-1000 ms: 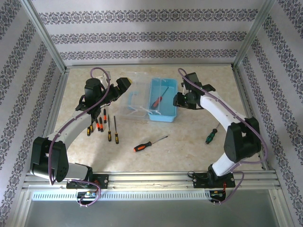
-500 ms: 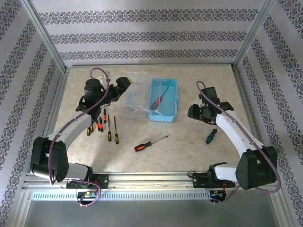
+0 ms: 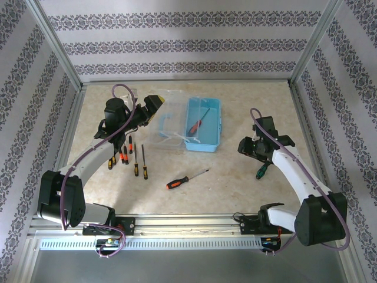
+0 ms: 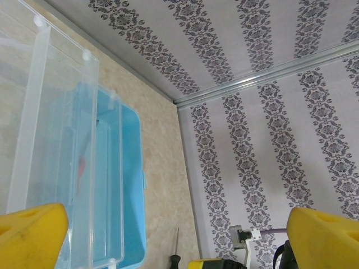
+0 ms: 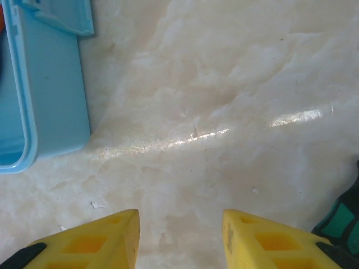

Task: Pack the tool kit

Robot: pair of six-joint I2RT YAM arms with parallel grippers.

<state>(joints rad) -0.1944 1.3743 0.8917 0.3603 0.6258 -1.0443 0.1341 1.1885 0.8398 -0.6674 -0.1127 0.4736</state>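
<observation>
The green screwdriver (image 3: 260,172) lies flat on the tabletop (image 3: 235,183), just right of the right fingers (image 5: 95,241) and not touching them. Its handle is toward the arm bases and its shaft slants away to the far right. Those fingers stand half apart over bare tabletop, likely lining up on the handle. The blue box (image 3: 204,141) waits open to their left. The left fingers (image 4: 33,230) gape wide and empty beside the clear lid (image 4: 61,129).

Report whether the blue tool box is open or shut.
Open: the blue box shows its inside, a red-handled screwdriver in it, the clear lid flat alongside.
</observation>
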